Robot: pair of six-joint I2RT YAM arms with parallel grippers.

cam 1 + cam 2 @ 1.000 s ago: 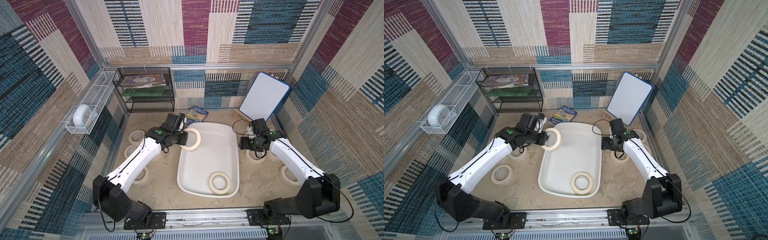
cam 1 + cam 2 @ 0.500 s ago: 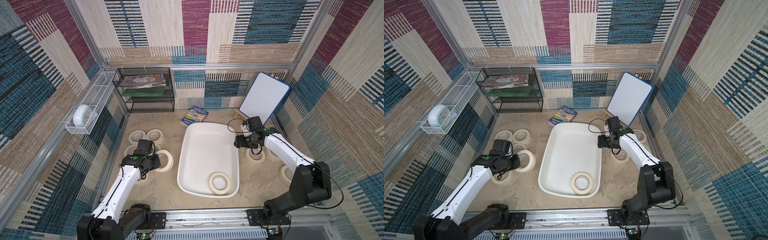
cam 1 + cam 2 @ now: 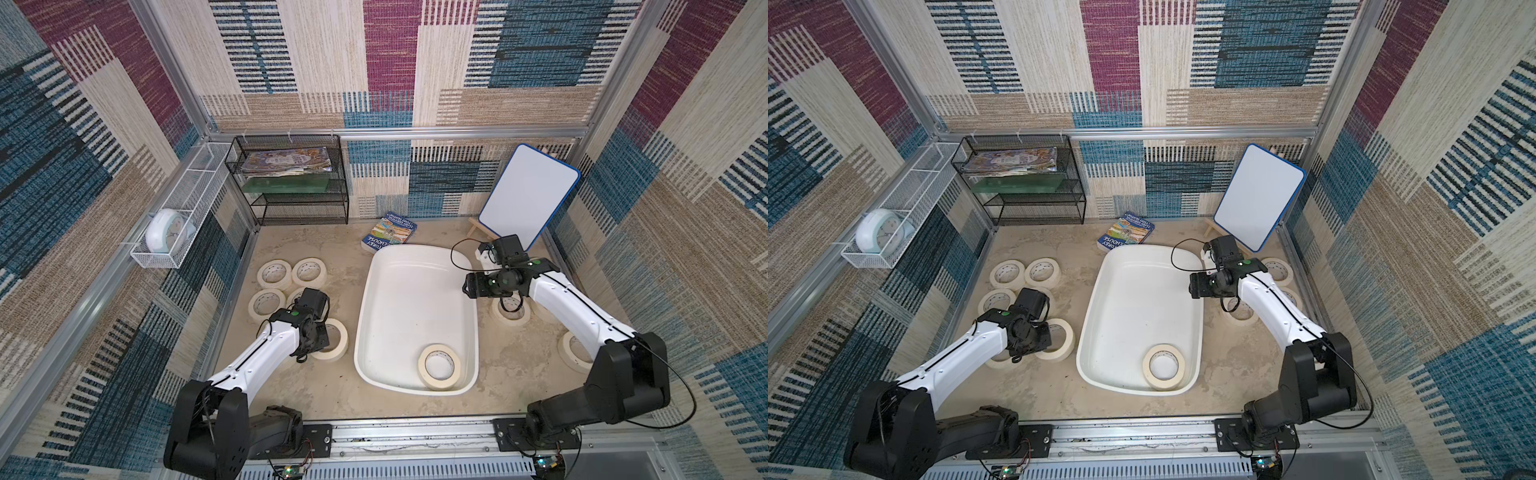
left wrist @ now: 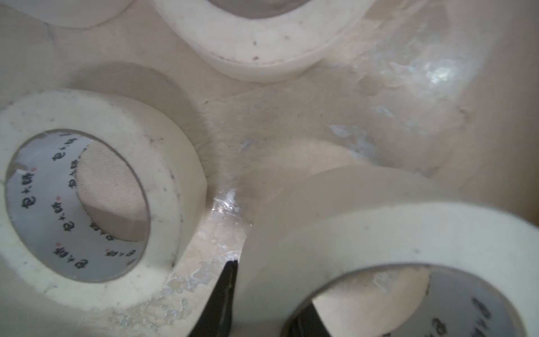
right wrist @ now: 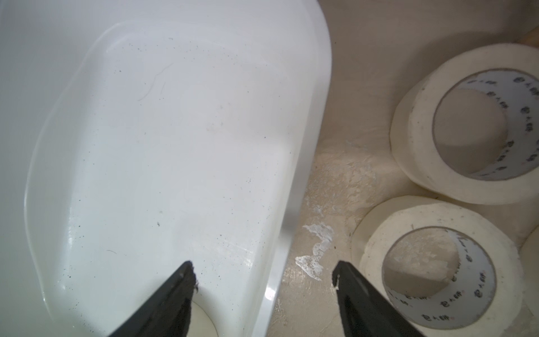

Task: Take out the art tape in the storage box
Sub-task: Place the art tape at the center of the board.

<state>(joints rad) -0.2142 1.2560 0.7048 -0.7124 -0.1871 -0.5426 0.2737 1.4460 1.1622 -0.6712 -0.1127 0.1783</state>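
The left wrist view is showing the left gripper (image 4: 262, 289) clamping the wall of an art tape roll (image 4: 379, 227), outside the storage box (image 3: 415, 307). The right gripper (image 5: 262, 270) is hovering, fingers apart, over the box rim; another roll (image 3: 438, 365) is lying inside.

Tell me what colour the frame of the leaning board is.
Blue, around a plain white face. The board shows best in a top view.
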